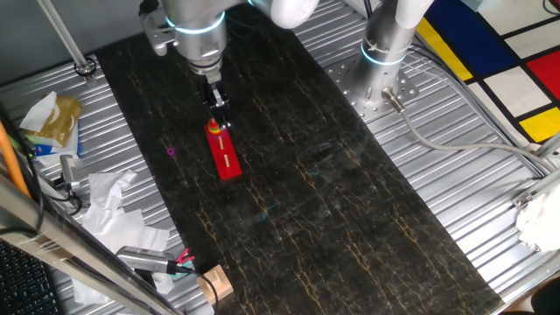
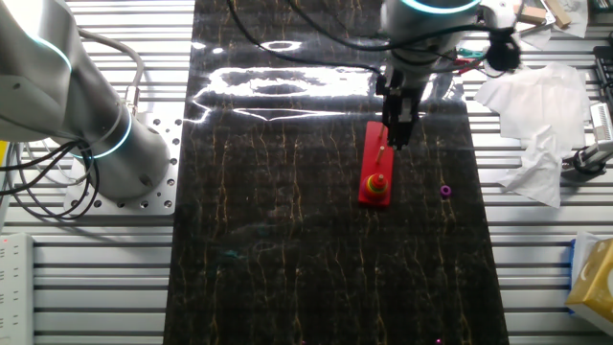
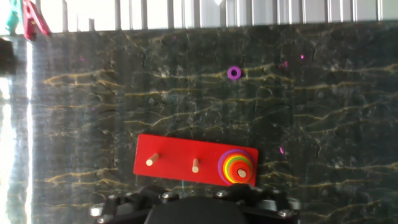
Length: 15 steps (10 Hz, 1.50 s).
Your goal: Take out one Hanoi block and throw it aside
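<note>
A long red base (image 3: 186, 160) with three pegs lies on the dark mat. A stack of coloured rings sits on its right peg in the hand view, and the small red Hanoi block (image 3: 239, 172) is on top of it. The stack also shows in the other fixed view (image 2: 377, 182) and in one fixed view (image 1: 214, 129). My gripper (image 1: 217, 107) hangs well above the base near the stack, and it also shows in the other fixed view (image 2: 396, 134). It holds nothing that I can see. In the hand view only its dark body (image 3: 193, 208) shows, and the fingertips are hidden.
A small purple ring (image 3: 234, 73) lies loose on the mat beside the base; it also shows in both fixed views (image 2: 445, 191) (image 1: 171, 150). A second arm's base (image 1: 385, 44) stands at the mat's edge. Crumpled paper (image 2: 532, 125) and clutter lie on the metal table.
</note>
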### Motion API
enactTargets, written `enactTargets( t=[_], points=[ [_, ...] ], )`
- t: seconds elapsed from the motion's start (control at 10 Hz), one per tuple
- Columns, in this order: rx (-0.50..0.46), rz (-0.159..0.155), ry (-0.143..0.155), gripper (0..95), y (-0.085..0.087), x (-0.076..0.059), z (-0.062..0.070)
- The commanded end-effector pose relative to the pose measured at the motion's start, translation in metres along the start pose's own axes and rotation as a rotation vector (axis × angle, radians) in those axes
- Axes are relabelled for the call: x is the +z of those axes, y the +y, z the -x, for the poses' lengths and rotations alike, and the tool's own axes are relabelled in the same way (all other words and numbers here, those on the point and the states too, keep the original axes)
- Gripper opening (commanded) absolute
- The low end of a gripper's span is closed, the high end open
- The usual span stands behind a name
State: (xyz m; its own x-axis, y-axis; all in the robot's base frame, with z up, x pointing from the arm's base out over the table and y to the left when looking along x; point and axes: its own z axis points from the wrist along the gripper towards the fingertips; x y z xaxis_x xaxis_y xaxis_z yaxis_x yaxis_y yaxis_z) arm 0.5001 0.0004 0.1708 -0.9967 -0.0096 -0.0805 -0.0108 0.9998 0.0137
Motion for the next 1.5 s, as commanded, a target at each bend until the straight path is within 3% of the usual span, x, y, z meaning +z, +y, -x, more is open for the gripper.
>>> enactTargets(
  t=[0.1,1.5],
  points=[
    [-0.016,0.007,-0.085,0.0,-0.0003,-0.0003,-0.0003],
    [-0.004,0.006,-0.083,0.0,-0.0014,-0.0055,-0.0018]
  ],
)
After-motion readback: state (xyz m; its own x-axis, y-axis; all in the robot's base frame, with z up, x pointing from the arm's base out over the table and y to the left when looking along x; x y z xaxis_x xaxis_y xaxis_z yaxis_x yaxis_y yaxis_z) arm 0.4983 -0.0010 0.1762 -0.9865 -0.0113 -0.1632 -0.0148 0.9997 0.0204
